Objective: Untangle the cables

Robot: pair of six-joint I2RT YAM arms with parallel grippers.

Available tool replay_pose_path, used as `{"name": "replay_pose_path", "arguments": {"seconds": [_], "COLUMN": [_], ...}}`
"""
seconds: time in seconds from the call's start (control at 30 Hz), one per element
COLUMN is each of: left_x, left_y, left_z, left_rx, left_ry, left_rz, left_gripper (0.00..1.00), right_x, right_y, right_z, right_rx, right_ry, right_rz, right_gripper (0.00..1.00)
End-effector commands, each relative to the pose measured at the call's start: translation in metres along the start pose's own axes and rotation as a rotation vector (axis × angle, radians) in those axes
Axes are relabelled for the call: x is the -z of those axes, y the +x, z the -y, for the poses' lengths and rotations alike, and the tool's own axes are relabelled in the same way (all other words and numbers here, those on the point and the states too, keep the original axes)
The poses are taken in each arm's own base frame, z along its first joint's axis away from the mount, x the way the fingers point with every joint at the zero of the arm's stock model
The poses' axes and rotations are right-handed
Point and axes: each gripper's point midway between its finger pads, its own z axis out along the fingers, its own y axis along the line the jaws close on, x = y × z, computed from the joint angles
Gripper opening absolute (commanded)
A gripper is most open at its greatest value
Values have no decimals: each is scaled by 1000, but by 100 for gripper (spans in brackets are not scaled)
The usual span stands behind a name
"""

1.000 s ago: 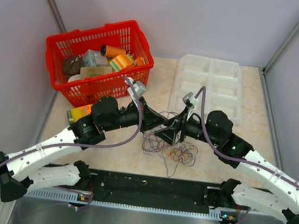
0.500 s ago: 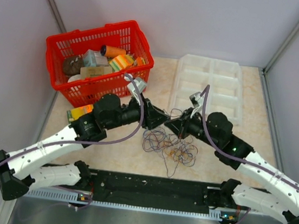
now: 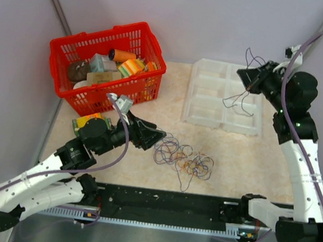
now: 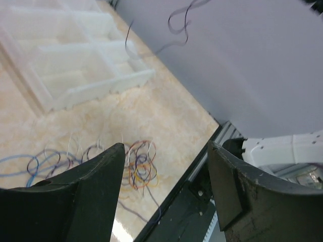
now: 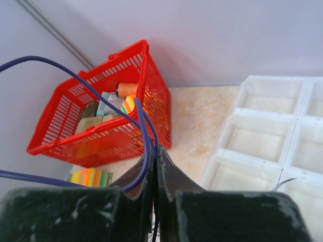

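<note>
Two arms: the left one is held well above the tabletop [image 3: 251,161], and the right one is raised high at the far right.
Left fingers [image 4: 91,176]: spread wide apart with nothing between them. They hover just left of the heap, tips pointing right toward it.
Right fingers [image 5: 174,179]: pressed together, pinching a dark blue cable [image 5: 143,132] that passes between their tips.
Held cable: lifted clear of the tabletop. One loop arcs up and away from the tips, and thin ends dangle above the far-right part of the tray. Which compartment they hang over cannot be told.
Cables [image 3: 183,156]: a loose heap lying on the tabletop near the middle. Purple and dark blue loops lie on its left side, and a tighter orange, red and yellow knot on its right. One strand trails toward the near edge.
Heap and held cable: well apart, the heap low and central, the held one up at the far right.
Tray [image 3: 194,101]: clear plastic, divided into compartments, lying flat on the far right of the tabletop.
Basket [image 3: 101,37]: red, at the far left, holding small packaged goods.
Box [image 3: 83,122]: yellow and green, on the tabletop just near of the basket, beside the left arm.
</note>
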Motion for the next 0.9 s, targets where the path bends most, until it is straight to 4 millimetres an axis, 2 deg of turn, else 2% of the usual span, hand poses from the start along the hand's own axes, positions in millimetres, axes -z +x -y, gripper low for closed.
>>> {"name": "replay_pose_path", "arguments": {"seconds": [0.0,0.1,0.17,0.23,0.3,0.33,0.53,0.6,0.73,0.8,0.87], "left_x": [-4,-10,-16,-21,-24,-25,-32,-36,-40,-41,-40], "left_y": [37,46,50,51,54,56,61,62,63,64,62], "left_z": [-13,-10,-9,-5,-4,-4,-4,-2,1,1,0], "left_rx": [93,112,114,118,120,124,127,128,135,133,131], "left_ry": [-1,36,45,61,73,74,84,96,116,115,106], "left_rz": [-65,-86,-105,-120,-134,-137,-153,-160,-173,-178,-175], "left_gripper": [72,72,72,72,72,72,73,73,73,73,73], "right_x": [-9,-18,-27,-35,-39,-37,-40,-44,-54,-54,-54], "right_y": [-23,-30,-28,-19,-8,-6,19,26,55,75,99], "right_z": [1,17,38,61,78,93,115,134,175,194,223], "right_rx": [-4,11,52,50,12,-19,-42,-18,-20,-34,-53], "right_ry": [-15,19,70,111,135,168,206,266,385,439,537], "right_rz": [4,9,5,-28,-60,-59,-95,-99,-180,-219,-255], "right_gripper": [0,0,0,0,0,0,0,0,0,0,0]}}
